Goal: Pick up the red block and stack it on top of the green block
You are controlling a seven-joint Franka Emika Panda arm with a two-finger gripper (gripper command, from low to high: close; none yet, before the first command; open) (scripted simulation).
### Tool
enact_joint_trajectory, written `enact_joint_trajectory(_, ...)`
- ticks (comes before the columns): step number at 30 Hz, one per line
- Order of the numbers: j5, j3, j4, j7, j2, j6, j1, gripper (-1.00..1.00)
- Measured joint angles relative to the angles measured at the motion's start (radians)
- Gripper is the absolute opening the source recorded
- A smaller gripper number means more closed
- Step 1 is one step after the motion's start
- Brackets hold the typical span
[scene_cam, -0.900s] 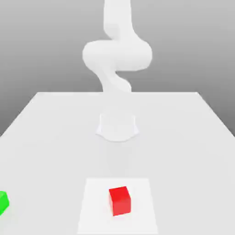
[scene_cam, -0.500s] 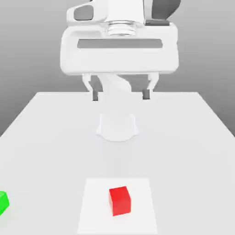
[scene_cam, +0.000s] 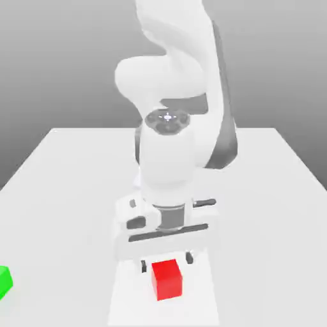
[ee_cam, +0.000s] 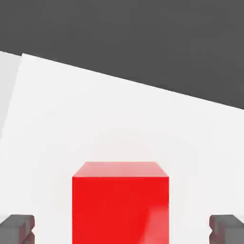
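red block [scene_cam: 167, 279]: plain matte cube, no label or writing on any face, sitting on a pale square patch [scene_cam: 124, 300] of the white table [scene_cam: 70, 185], toward the near edge. gripper [scene_cam: 166, 262]: white body, dark fingertips [ee_cam: 17, 228], spread wide and low just behind the cube; in the hand view the red block [ee_cam: 121, 202] lies between the two pads with a gap on each side, not touched. green block [scene_cam: 4, 281]: plain, unmarked, at the exterior view's far left, well apart from the red cube, partly cut by the frame edge
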Motion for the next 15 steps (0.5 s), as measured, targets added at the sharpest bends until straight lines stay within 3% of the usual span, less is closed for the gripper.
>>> enact_joint_trajectory(1, 0.003, 0.003, 0.003, -0.002, 0.019, 0.016, -0.002, -1.00)
enact_joint_trajectory(8, -0.001, 0.003, 0.002, 0.001, 0.014, 0.012, -0.003, -1.00)
enact_joint_trajectory(15, -0.018, -0.026, -0.004, -0.014, -0.171, -0.171, -0.023, -1.00)
